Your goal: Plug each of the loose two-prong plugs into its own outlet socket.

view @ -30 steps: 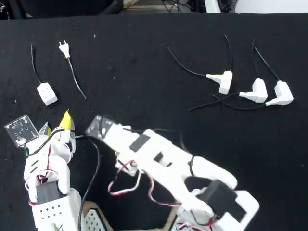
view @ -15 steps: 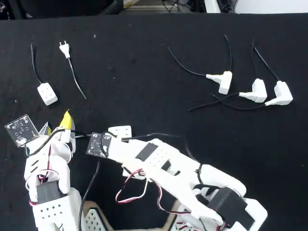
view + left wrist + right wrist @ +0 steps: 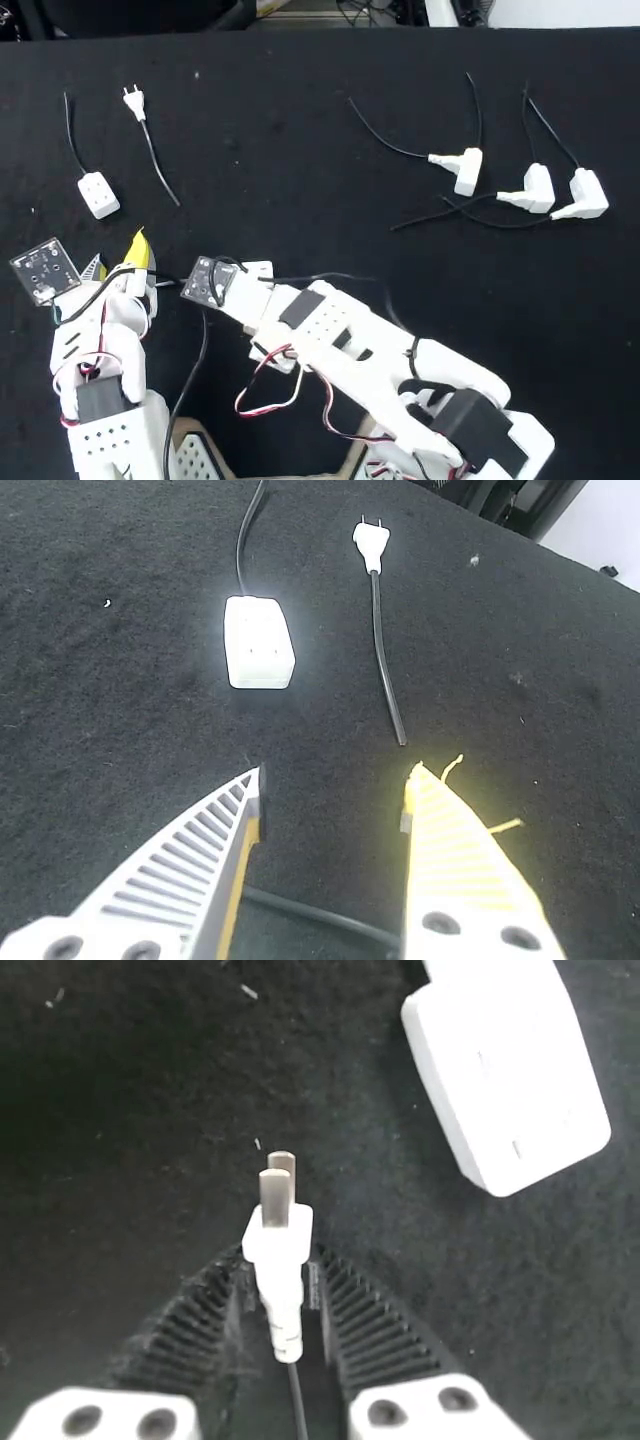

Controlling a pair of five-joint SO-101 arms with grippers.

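The left socket (image 3: 98, 194) lies flat on the black table (image 3: 300, 120), a small white block with its cord (image 3: 70, 130) trailing off on the side away from the arms. Just beside it, also on that far side, lies the loose plug (image 3: 133, 98), prongs pointing away from the arms and its cord (image 3: 158, 165) running back at a slant past the socket without touching it. The left gripper (image 3: 335, 780) hangs near the left socket on the arms' side, its fingers (image 3: 445, 825) spread wide with nothing between them, and the wrist view looks out between them at both socket and loose plug. Well apart from the left socket, further toward the arms and off to its right, the right gripper (image 3: 279, 1263) is pinched narrow on the held plug (image 3: 277, 1228): the ribbed fingers (image 3: 355, 1310) press the white body from both sides, the two prongs stick out past the fingertips, and a thin wire (image 3: 294, 1400) runs back between them. Just ahead of those prongs and a little to one side, apart from them, lies the second socket (image 3: 505, 1065), flat on the cloth. Far across the table from the left socket sits a cluster of white pieces (image 3: 536, 190) with black cords crossing; they may be plugs already seated in sockets, but it is hard to tell
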